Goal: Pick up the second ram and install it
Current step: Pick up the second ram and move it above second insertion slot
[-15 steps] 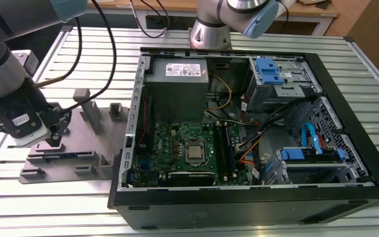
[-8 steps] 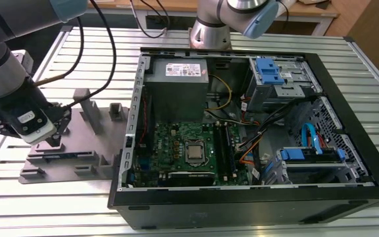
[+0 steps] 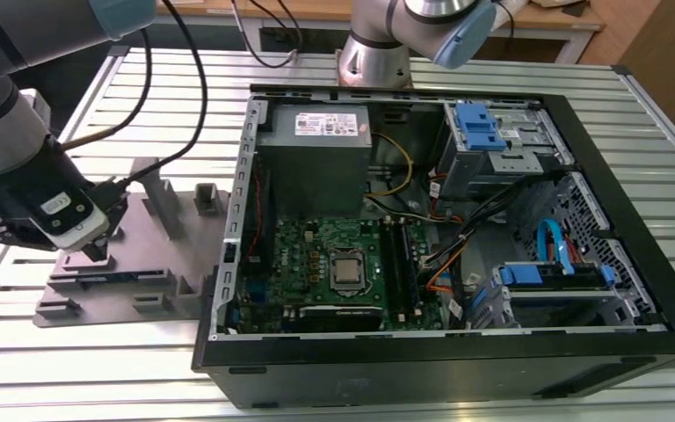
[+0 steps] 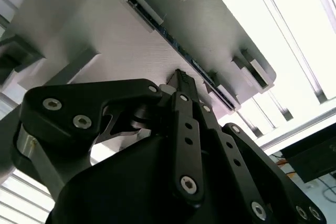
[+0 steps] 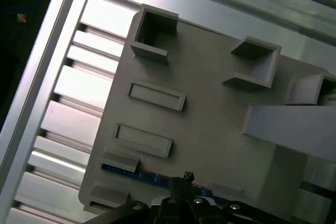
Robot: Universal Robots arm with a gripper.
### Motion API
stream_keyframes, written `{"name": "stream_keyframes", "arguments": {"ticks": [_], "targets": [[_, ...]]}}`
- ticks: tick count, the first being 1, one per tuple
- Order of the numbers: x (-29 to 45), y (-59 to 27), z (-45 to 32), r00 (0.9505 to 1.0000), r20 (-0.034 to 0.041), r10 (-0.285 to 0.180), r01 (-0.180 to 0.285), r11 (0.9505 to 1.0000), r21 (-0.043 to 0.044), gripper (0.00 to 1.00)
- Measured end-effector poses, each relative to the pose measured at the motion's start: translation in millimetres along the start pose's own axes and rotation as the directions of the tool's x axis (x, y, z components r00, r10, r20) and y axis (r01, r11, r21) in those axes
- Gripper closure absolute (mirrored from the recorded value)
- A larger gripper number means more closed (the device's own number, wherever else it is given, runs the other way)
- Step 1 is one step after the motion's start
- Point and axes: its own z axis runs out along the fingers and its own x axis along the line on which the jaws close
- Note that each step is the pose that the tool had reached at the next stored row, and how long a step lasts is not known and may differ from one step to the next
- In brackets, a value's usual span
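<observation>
1. The gripper (image 3: 87,251) is seen at the exterior view's left, lowered over a grey fixture plate (image 3: 156,264).
2. The fixture plate is laid on a slatted metal table (image 3: 80,374), just beside the open computer case (image 3: 431,356).
3. The second ram (image 4: 157,27) is found standing on its long edge in a slot of the fixture plate. It is seen as a thin blue-dark strip in both wrist views.
4. In the second wrist view the fingertips (image 4: 179,77) are drawn together above and to the side of the ram, about midway along its length. The stick is not held between them.
5. In the first wrist view no contact is shown: the gripper's tip is set over the blue strip, with the fixture's empty rectangular pockets (image 5: 156,97) spread beyond it.
6. The ram is not lifted; it is seated in the fixture, well apart from the case.
7. Inside the case, the green motherboard (image 3: 314,251) is seen in the lower middle of the exterior view. Its long black slots (image 3: 399,264) are beside the processor socket (image 3: 346,271).
8. A grey power supply (image 3: 314,136) is mounted above the motherboard, and blue drive brackets (image 3: 478,125) are placed toward the exterior view's right.
9. The base of another arm (image 3: 373,57) is seen at the top centre of the exterior view.
</observation>
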Motion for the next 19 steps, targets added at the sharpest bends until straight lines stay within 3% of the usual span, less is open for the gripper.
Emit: {"name": "stream_keyframes", "arguments": {"ticks": [5, 9, 13, 19], "targets": [[0.0, 0.0, 0.0, 0.9982, -0.0009, -0.06, 0.06, 0.9982, -0.0015, 0.93], [0.0, 0.0, 0.1, 0.9933, -0.0017, -0.116, 0.116, 0.9933, -0.003, 0.93], [0.0, 0.0, 0.0, 0.9859, -0.0025, -0.167, 0.167, 0.9859, -0.0044, 0.93], [0.0, 0.0, 0.0, 0.9705, -0.0033, -0.241, 0.241, 0.9705, -0.0065, 0.93]]}}
